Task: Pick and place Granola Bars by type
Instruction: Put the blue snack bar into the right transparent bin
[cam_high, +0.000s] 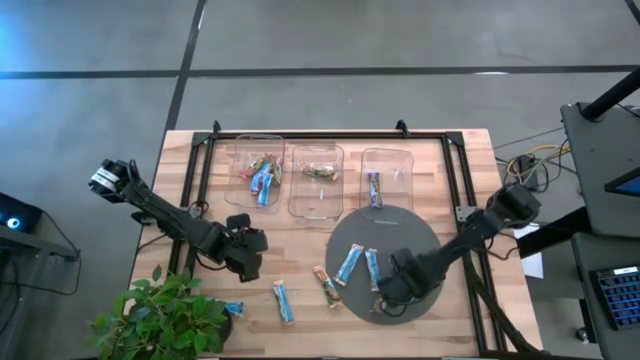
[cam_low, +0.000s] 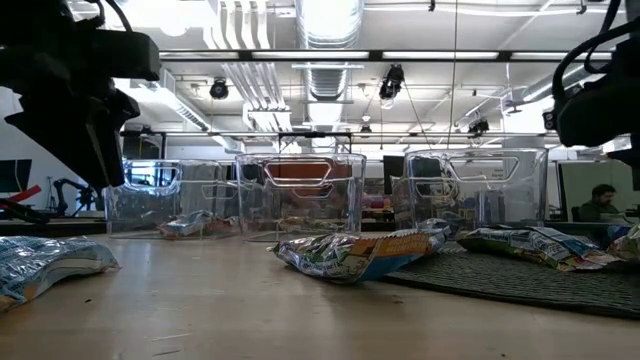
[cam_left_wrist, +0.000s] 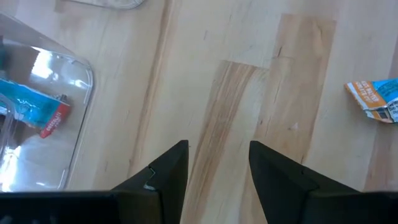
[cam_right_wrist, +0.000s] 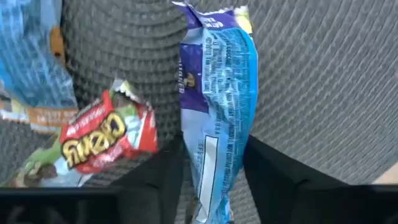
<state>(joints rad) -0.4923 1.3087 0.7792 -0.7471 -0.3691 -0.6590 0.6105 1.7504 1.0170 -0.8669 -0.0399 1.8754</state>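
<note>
1. Purple-blue granola bar (cam_right_wrist: 214, 112): crinkled glossy wrapper, long and narrow, lying on the dark woven round mat (cam_high: 410, 235) at its front edge. In the high view this bar is hidden under the right arm.
2. Right gripper (cam_right_wrist: 212, 168): low over the mat, fingers set either side of the purple-blue bar's lower half and still closing; whether the bar is lifted cannot be told.
3. Red-and-green bar (cam_right_wrist: 102, 140): just beside the purple-blue bar on the mat, wrapper creased. A light blue bar (cam_right_wrist: 28, 74) is cut off at the frame edge.
4. Two light blue bars (cam_high: 359, 266) lie on the mat centre; one light blue bar (cam_high: 284, 301) and one tan bar (cam_high: 327, 287) lie on the bare wooden table (cam_high: 300, 240).
5. Three clear plastic bins (cam_high: 315, 180) stand in a row at the back, each holding bars.
6. Left gripper (cam_left_wrist: 217, 162): above bare wood near the left bin, fingers apart, holding nothing.
7. Potted plant (cam_high: 165, 315): at the front left corner, partly covering another light blue bar.
</note>
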